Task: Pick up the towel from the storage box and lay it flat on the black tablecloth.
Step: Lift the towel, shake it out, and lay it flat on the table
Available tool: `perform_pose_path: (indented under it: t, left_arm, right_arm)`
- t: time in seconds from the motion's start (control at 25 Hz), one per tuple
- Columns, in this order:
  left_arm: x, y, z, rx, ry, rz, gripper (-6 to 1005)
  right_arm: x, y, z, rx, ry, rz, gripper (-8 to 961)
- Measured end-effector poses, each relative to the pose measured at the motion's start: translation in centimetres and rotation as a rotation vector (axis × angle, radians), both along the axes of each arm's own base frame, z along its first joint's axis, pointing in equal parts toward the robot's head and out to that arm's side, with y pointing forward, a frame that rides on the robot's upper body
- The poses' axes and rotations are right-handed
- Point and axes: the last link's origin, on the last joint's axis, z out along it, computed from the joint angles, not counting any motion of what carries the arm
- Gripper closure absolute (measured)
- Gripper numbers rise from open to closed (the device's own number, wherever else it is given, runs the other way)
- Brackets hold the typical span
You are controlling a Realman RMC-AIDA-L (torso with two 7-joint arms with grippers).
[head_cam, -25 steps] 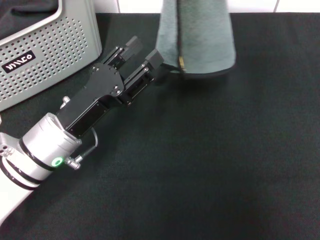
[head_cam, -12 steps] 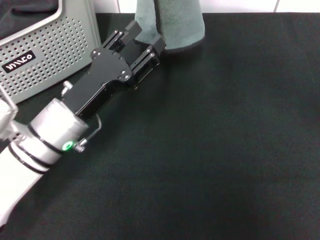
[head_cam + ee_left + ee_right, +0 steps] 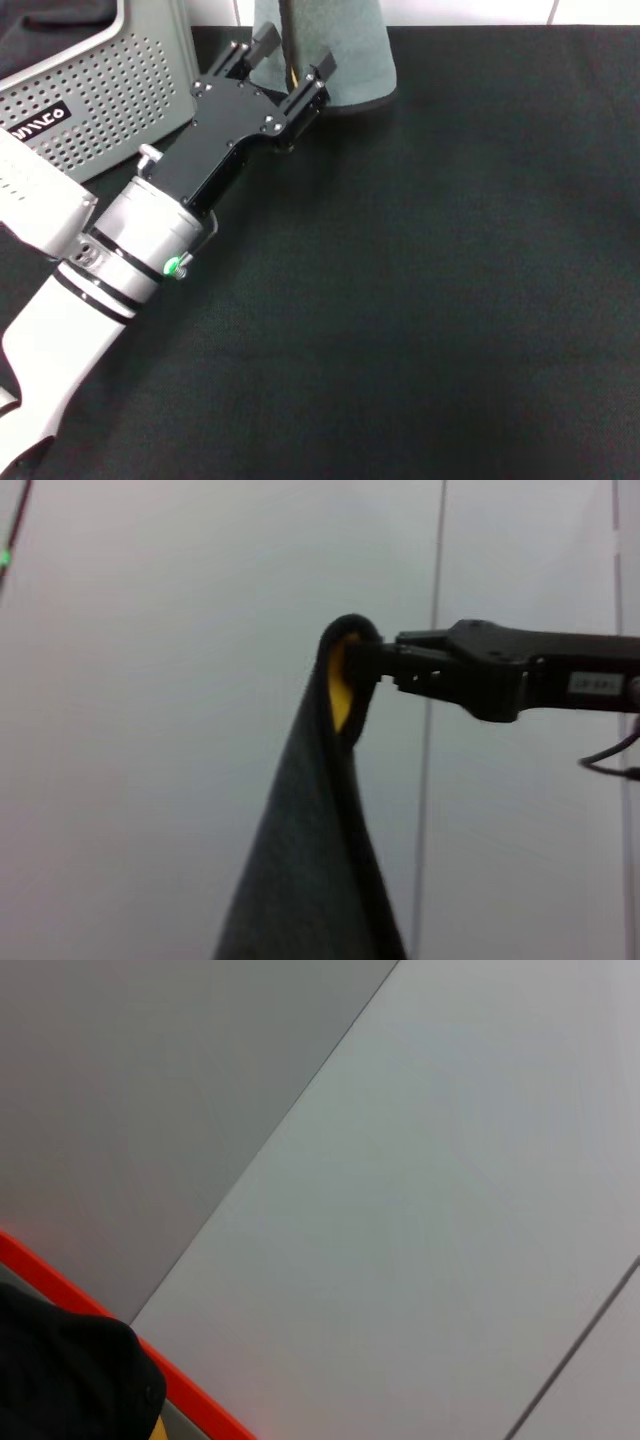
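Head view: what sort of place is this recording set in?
Probably a lab or test bench, not a home: a work surface under a plain black tablecloth, a perforated grey storage box, and bare white panelled walls behind. The towel hangs above the cloth.

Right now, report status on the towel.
Right gripper pinches the towel aloft by its top. Left gripper open, straddling its lower edge over the black tablecloth. Nothing in the way.

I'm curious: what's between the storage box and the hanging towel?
The left end effector, seen in the head view, between the storage box and towel.
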Motion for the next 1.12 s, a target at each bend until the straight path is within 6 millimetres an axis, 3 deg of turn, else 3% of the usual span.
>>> perform_pose_path:
  t: [0.44,1.12]
  left_arm:
    - [-1.4,0.9,-0.1,0.098,0.066,0.142,320]
    - [-3.6,0.9,-0.2,0.080,0.084,0.258,322]
  right_arm:
    - [-0.9,-0.7,-0.5,-0.003,-0.004,0.032,941]
    - [-0.9,-1.8,0.8,0.033,0.019,0.054,942]
